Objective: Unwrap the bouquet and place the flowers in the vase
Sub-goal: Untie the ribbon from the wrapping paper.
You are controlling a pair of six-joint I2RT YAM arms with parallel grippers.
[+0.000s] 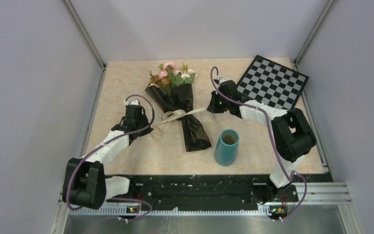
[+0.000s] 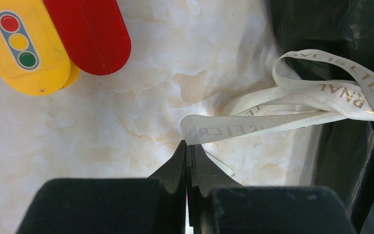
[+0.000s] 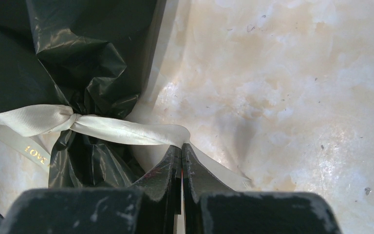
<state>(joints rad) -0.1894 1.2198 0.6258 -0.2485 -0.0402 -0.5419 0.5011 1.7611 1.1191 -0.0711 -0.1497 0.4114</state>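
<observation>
The bouquet (image 1: 179, 105) lies in the middle of the table in glossy black paper, and its flowers (image 1: 172, 75) point to the far side. A cream ribbon (image 1: 177, 115) is tied round its waist. My left gripper (image 1: 151, 124) is just left of the bouquet. In the left wrist view it (image 2: 187, 145) is shut, with the end of a printed ribbon tail (image 2: 233, 129) pinched at its tips. My right gripper (image 1: 207, 108) is on the bouquet's right side. It (image 3: 181, 146) is shut on the other ribbon tail (image 3: 126, 131), close to the knot (image 3: 73, 118). The teal vase (image 1: 227, 146) stands upright, near and to the right.
A black-and-white checkerboard (image 1: 272, 80) lies at the far right. A yellow traffic-light toy (image 2: 24, 48) and a red piece (image 2: 90, 34) lie side by side on the marble tabletop (image 2: 126, 97) ahead of my left gripper. White walls enclose the table.
</observation>
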